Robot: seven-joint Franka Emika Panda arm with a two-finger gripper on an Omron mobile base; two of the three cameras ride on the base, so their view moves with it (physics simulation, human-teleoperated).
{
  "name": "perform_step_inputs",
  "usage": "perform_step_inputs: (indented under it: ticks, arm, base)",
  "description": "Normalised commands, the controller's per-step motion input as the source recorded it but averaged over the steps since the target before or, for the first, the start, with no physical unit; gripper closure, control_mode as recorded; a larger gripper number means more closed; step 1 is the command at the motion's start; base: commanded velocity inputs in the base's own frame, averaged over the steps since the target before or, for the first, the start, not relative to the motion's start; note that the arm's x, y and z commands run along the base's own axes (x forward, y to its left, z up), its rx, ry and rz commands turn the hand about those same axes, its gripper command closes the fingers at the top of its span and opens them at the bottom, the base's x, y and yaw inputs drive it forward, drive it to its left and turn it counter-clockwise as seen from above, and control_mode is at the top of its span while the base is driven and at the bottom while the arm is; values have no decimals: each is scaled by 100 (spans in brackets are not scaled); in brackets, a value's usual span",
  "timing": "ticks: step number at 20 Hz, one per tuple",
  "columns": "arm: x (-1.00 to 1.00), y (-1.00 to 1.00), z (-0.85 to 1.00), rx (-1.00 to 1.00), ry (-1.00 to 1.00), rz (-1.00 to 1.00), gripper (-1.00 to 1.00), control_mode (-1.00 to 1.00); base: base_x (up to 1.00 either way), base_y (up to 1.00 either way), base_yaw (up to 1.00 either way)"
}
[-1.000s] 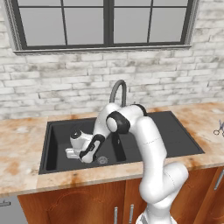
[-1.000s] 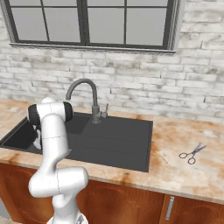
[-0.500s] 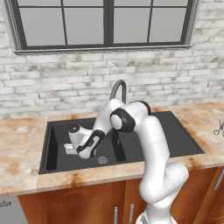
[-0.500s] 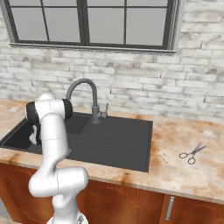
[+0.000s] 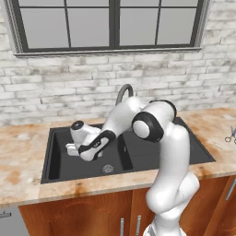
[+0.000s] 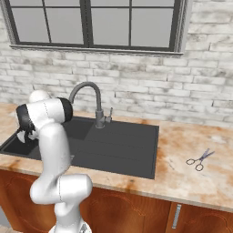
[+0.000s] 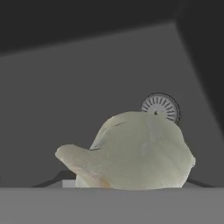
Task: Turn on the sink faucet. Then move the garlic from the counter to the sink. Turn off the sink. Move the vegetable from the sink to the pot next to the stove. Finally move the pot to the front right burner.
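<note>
Garlic [image 7: 140,151] sits big and close, pointed tip poking left, with the sink [image 7: 87,87] floor behind and the round drain [image 7: 161,107] just past it.

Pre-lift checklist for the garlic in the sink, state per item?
1. Garlic between the pincer's tips: ok, the hand view has the bulb right at the tips.
2. Pincer shut on the bulb: cannot tell, the bulb hides the tips.
3. Hand inside the sink basin, away from the walls: ok in the left base view.
4. Drain not blocked by the bulb: ok, it shows past the garlic.
5. Faucet off: cannot tell, no stream is seen, and the lever's setting is unreadable.
6. Lift path under the spout: ok, the hand sits to one side of it.
</note>
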Motion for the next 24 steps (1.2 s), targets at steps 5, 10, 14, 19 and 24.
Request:
perform_step_inputs:
  ticks: [5, 10, 14, 19, 24]
  arm:
    - [-43, -8, 100, 0, 3, -2, 100, -100]
    - [-42, -6, 93, 0, 10, 0, 100, -100]
    - [-47, -19, 71, 0, 7, 0, 100, -100]
    - [-56, -27, 57, 0, 4, 0, 100, -100]
    - [-55, -25, 31, 1, 0, 0, 100, -100]
  base:
    - [0, 0, 0]
    - [0, 0, 0]
    - [0, 0, 0]
    - [0, 0, 0]
    - [0, 0, 0]
